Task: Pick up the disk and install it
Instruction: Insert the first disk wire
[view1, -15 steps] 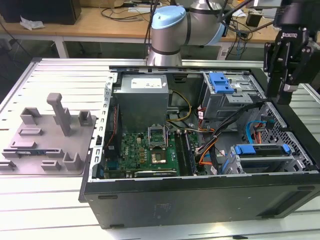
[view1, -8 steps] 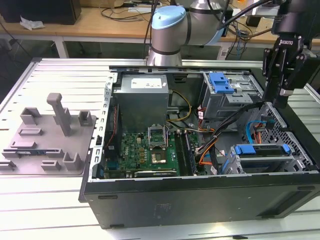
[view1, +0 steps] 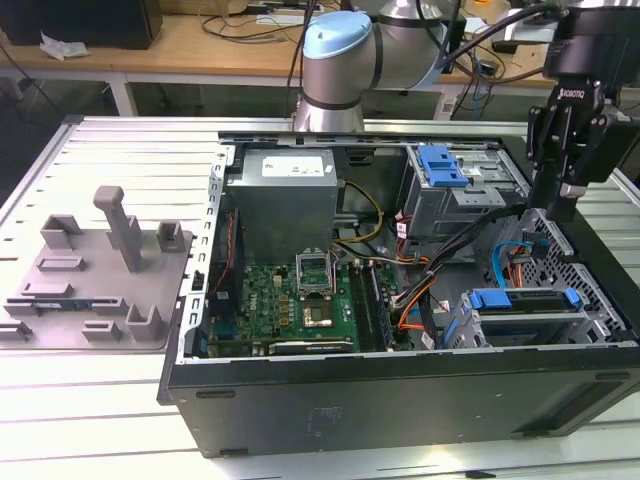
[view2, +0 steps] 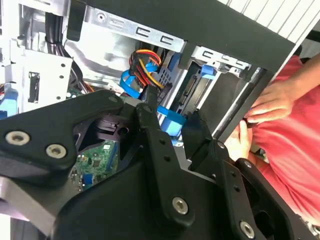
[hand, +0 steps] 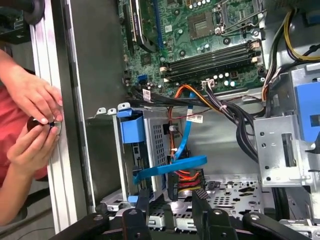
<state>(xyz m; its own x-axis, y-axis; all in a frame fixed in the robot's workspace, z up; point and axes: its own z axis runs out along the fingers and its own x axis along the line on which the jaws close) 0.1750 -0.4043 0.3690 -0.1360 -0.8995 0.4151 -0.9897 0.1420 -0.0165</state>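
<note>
One computer case (view1: 400, 400): lies open on its side on the slatted table (view1: 100, 420), so I look down into it.
Arm (view1: 340, 60): comes in over the case's far wall and bends to the exterior view's right, with its wrist pointing down.
Power supply (view1: 285, 195): grey box in the far corner, next to the green motherboard (view1: 300, 300).
Disk (view1: 525, 300): seated in the drive cage at the near corner on the exterior view's right, with its long axis running left to right in that view and the blue carrier edge facing up.
Gripper (view1: 558, 208): hangs above the cage, apart from the disk. Its fingers (hand: 200, 200) are spread with nothing between them, and a blue data cable (hand: 170, 167) lies beyond them.
Hands (hand: 32, 97): I see a person's two hands at the case's outer rim, pinching something small and dark.
</note>
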